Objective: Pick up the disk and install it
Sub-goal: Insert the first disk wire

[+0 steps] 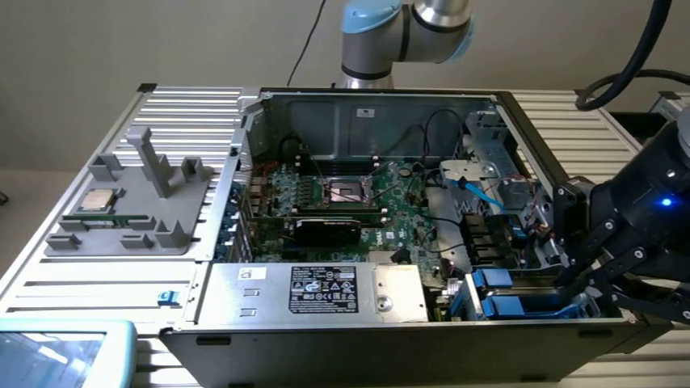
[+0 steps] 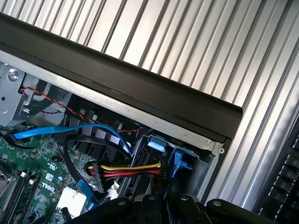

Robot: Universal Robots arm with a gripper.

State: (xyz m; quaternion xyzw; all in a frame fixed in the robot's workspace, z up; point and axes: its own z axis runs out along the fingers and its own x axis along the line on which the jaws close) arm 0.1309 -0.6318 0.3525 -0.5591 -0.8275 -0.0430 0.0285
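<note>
You are at the seating end of the job, as far as the scene lets me judge. The disk [image 1: 515, 307] sits low in the drive bay, in the corner of the computer case [image 1: 367, 105] on the exterior view's right. Its blue tabs [image 2: 174, 161] show, but its metal body is mostly hidden. The hand [image 1: 580, 287] reaches down into that bay with its fingers drawn close together, tips right at the blue rail. I cannot tell whether they pinch a tab or merely press against it.

Any move from here calls for small, straight travel along the bay, not sideways. Room is tight. The case's black side wall [image 2: 131, 79] runs just beside the bay on one side. On the other, the yellow, red and black power cable [image 2: 135, 168] ends just beside the blue tabs. A blue data cable [image 2: 70, 130] loops over the motherboard [image 1: 356, 202] nearby and could snag on an inward swing. The silver power supply box [image 1: 313, 291] lies beside the bay toward the exterior view's left. Open space lies above the case and out over the slatted counter [image 1: 183, 105], so up looks like your clear direction.
</note>
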